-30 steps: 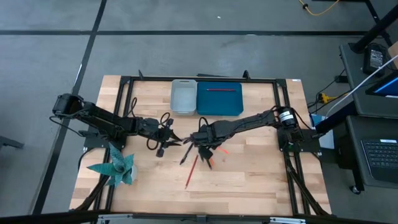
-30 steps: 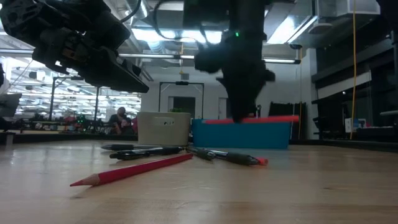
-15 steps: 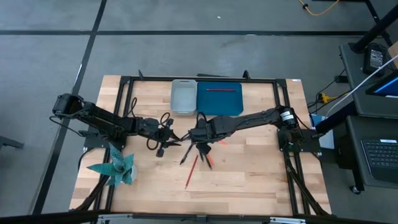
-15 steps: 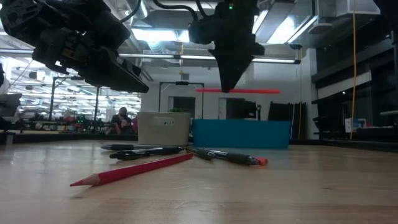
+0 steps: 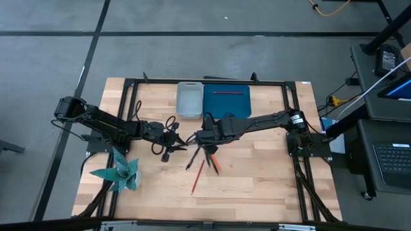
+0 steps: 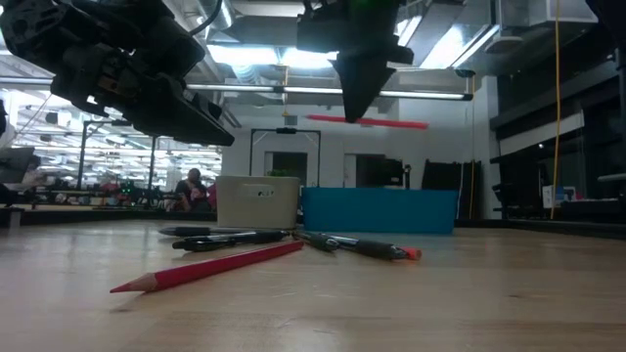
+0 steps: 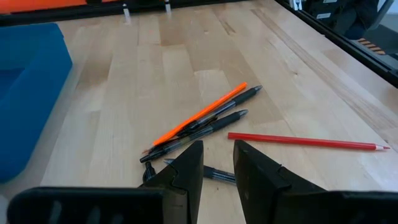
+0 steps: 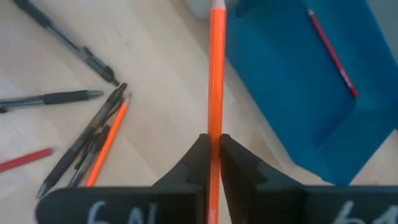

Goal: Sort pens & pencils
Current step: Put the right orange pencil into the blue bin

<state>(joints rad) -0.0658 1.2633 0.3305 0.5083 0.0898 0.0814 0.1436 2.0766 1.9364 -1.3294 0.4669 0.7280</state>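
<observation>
Wooden table, right tool pinching orange pencil

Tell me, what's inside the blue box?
One red pencil lies inside the blue tray, near its far wall. The rest of the floor looks bare. The right gripper holds an orange pencil in the air nearby, hiding nothing inside.

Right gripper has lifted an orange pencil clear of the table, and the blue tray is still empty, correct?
Not quite. The right gripper does hold the orange pencil off the table, but the blue tray is not empty: the right wrist view shows a red pencil already lying in it.
</observation>
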